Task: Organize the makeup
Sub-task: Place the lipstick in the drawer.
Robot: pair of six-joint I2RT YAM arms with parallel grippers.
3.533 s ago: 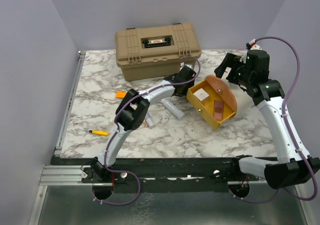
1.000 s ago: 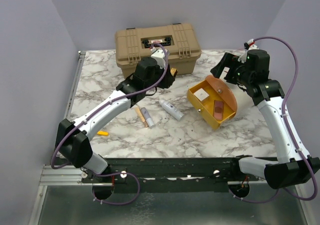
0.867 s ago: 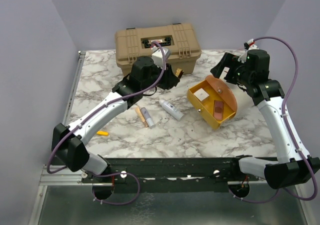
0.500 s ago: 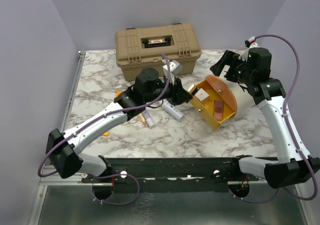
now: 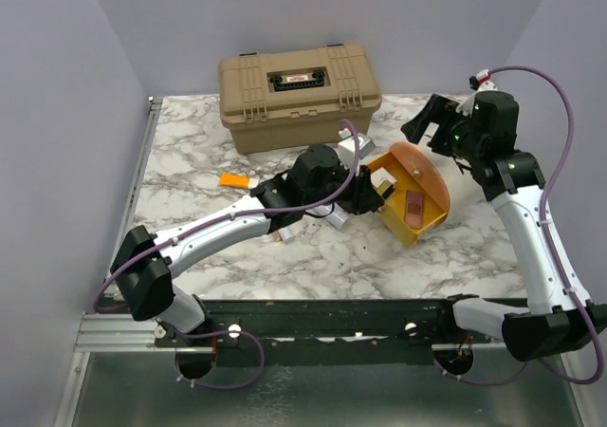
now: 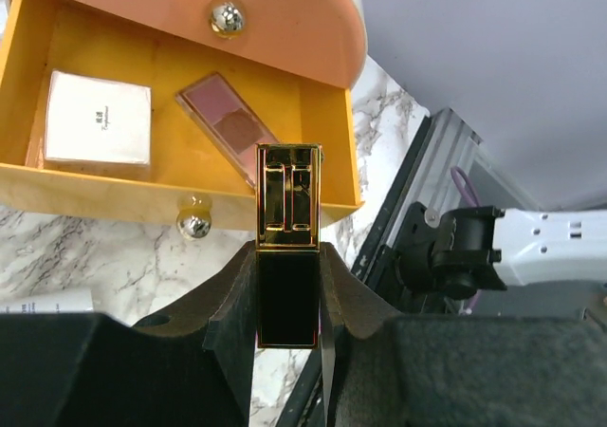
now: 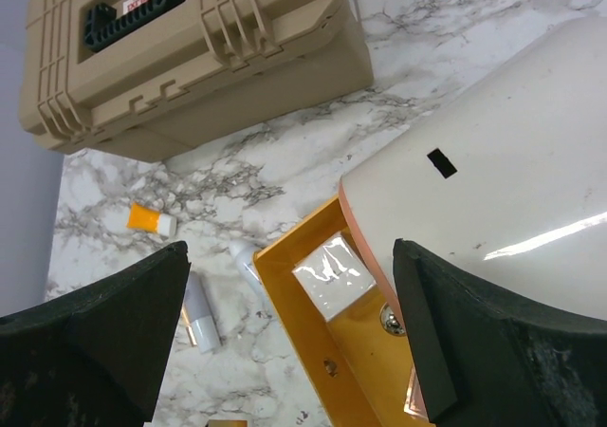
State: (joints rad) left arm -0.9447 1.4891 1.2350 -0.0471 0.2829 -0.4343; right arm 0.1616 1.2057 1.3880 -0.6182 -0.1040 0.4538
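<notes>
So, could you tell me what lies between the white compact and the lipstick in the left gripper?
A pink palette, lying flat in the drawer; the left wrist view shows it.

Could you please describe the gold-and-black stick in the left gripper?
The stick is a slim rectangular case: shiny gold top with a cut-out pattern, glossy black lower half. Its black end is pinched between the left gripper's dark fingers; the gold end points over the open orange drawer's front wall.
</notes>
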